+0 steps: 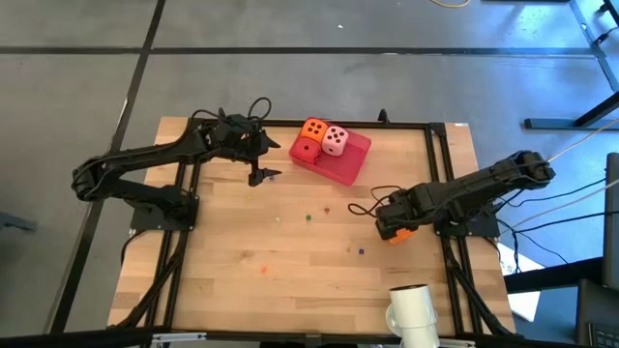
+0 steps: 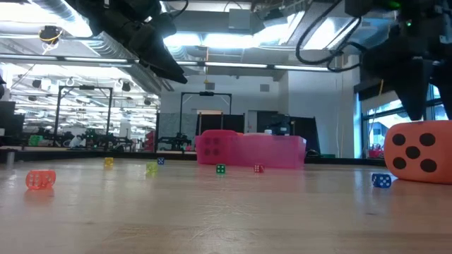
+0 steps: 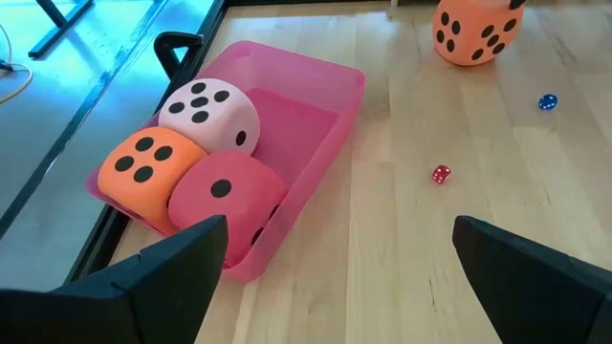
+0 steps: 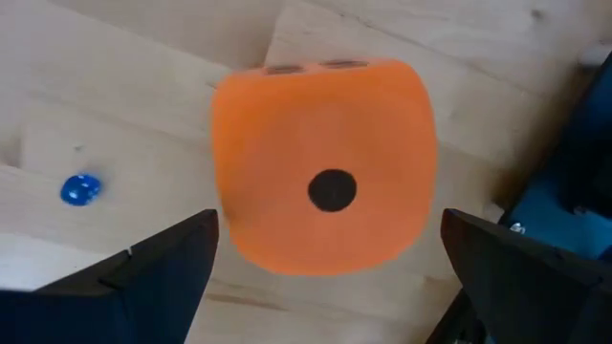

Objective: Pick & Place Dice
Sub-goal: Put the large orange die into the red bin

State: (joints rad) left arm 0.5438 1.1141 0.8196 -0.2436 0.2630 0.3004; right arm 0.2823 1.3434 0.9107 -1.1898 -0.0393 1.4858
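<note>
Dark fingers (image 4: pixel 172 263) of the right gripper (image 4: pixel 325 272) are standing wide apart on either side of an orange die (image 4: pixel 323 167), which is lying on the wooden surface (image 4: pixel 143 86) with its one-pip face turned up toward the wrist camera; they are not touching it. From above, that gripper (image 1: pixel 392 229) is sitting over the die (image 1: pixel 398 235) near the surface's right edge. A tiny blue die (image 4: pixel 80 189) is lying just beside the die.

The left gripper (image 3: pixel 335 277) is also hanging with its fingers (image 3: pixel 186 263) spread wide and holding nothing, hovering above the bare wood beside the pink tray (image 3: pixel 330 129). In the tray, three dice are sitting packed together at one end: a pale pink die (image 3: pixel 210 113), a second orange die (image 3: pixel 148 172) and a red die (image 3: pixel 229 196). From above, the tray (image 1: pixel 356 153) is lying near the far edge of the surface, well apart from the right gripper. A small red die (image 3: pixel 441 174) is lying on the wood between the tray and the loose die.
</note>
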